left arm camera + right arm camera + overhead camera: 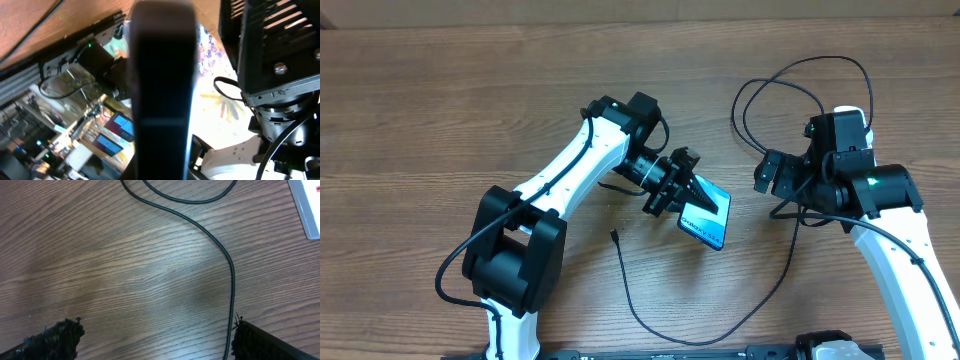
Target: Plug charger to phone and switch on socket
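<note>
My left gripper (682,193) is shut on the phone (706,219), whose bright blue screen shows tilted at the table's middle. In the left wrist view the phone's dark edge (160,75) fills the centre between my fingers (161,170). The charger is a thin black cable (645,320). Its small connector tip (614,236) lies on the table just left of the phone, apart from it. The cable runs right and loops behind my right arm. My right gripper (767,176) is open and empty above bare wood (155,335). The cable (231,275) passes its right finger. A white corner of the socket (306,205) shows at the upper right of the right wrist view; it is partly hidden under the right arm in the overhead view.
The brown wooden table (440,120) carries both arms. The cable loops (790,80) lie at the back right. The left arm's base (550,353) stands at the front left.
</note>
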